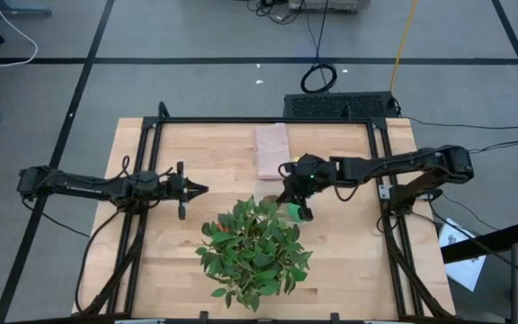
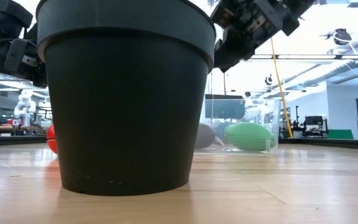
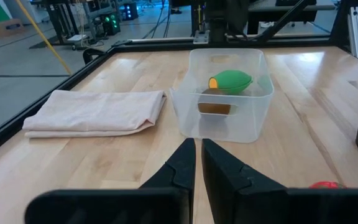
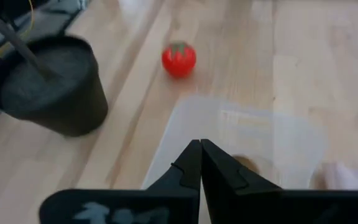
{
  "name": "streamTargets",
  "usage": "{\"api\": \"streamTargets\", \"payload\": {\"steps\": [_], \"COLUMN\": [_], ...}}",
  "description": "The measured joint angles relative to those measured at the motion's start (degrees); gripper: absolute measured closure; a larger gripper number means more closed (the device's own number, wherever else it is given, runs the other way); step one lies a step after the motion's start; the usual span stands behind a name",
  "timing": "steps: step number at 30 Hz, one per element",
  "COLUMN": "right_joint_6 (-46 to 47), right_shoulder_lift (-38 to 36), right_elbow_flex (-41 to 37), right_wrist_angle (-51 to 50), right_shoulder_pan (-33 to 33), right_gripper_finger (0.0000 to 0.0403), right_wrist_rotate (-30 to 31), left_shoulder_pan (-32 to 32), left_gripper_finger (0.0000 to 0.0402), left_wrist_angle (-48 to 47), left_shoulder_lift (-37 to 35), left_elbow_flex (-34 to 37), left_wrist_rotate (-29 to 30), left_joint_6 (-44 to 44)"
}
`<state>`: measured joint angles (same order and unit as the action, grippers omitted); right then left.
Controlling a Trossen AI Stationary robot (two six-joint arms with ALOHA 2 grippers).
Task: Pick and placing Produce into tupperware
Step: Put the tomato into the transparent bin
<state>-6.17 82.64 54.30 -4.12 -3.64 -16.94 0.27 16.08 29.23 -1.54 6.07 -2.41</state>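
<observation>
The clear tupperware [image 3: 194, 121] stands on the wooden table beside the folded pinkish cloth [image 3: 98, 112]. Inside it lie the green oval piece [image 3: 230, 81] and the brown kiwi-like piece [image 3: 215, 107]. The red round piece [image 4: 179, 59] rests on the table to the left of the tub and the black plant pot [image 4: 51, 87]. My right gripper [image 4: 200, 152] hangs shut above the tub, slanting down, holding nothing. My left gripper [image 3: 197, 155] waits shut at the table's left, pointing toward the tub.
A big leafy plant [image 1: 254, 247] in the black pot [image 2: 126, 93] stands near the table's front middle, close to the tub and the red piece. A black frame [image 1: 268, 121] runs round the table. Bare wood lies at the right [image 1: 358, 234] of the plant.
</observation>
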Motion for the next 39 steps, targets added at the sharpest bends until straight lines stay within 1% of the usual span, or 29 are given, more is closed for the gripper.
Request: {"api": "streamTargets", "payload": {"steps": [5, 10, 15, 19, 20, 22, 26, 28, 32, 35, 39], "right_joint_6": [0.49, 0.96, 1.61, 1.35, 1.53, 2.77, 5.87, 7.10, 10.08, 10.44, 10.36], "right_shoulder_lift": [-2.76, -7.24, -14.09, -20.06, -21.49, -24.28, -30.26, -33.21, -38.94, -42.76, -47.50], "right_elbow_flex": [0.00, -0.04, -0.04, -0.04, -0.04, -0.42, -3.92, -6.17, -12.43, -16.43, -20.28], "right_wrist_angle": [0.19, -0.33, -1.63, -6.54, -7.59, -8.15, -6.36, -6.04, -1.98, -0.42, -0.61], "right_shoulder_pan": [-0.01, 0.00, 0.00, 0.00, 0.00, 0.00, -0.02, 0.00, -0.02, -0.02, -0.11], "right_gripper_finger": [0.0403, 0.0403, 0.0403, 0.0403, 0.0403, 0.0403, 0.0403, 0.0403, 0.0403, 0.0403, 0.0403], "right_wrist_rotate": [-0.10, -0.12, 0.31, 0.78, 1.75, 2.21, 2.60, 4.49, 8.29, 8.43, 11.42], "left_shoulder_pan": [0.00, 0.01, 0.02, 0.02, 0.01, 0.02, 0.02, 0.00, 0.01, 0.00, 0.01], "left_gripper_finger": [0.0371, 0.0371, 0.0371, 0.0371, 0.0371, 0.0371, 0.0371, 0.0371, 0.0371, 0.0371, 0.0371], "left_wrist_angle": [-0.05, -0.04, -0.04, -0.06, -0.02, -0.04, 0.00, 0.00, 0.02, 0.04, 0.04], "left_shoulder_lift": [0.00, -0.01, 0.00, 0.00, -0.02, 0.00, 0.00, -0.02, 0.00, -0.02, -0.02], "left_elbow_flex": [0.00, 0.00, 0.00, 0.00, 0.00, 0.00, 0.00, 0.00, 0.00, 0.00, 0.00], "left_wrist_rotate": [0.17, 0.15, 0.11, 0.09, 0.07, 0.07, 0.05, 0.07, 0.06, 0.06, 0.06], "left_joint_6": [0.04, 0.24, 0.41, 0.41, 0.41, 0.41, 0.39, 0.39, 0.39, 0.39, 0.39]}}
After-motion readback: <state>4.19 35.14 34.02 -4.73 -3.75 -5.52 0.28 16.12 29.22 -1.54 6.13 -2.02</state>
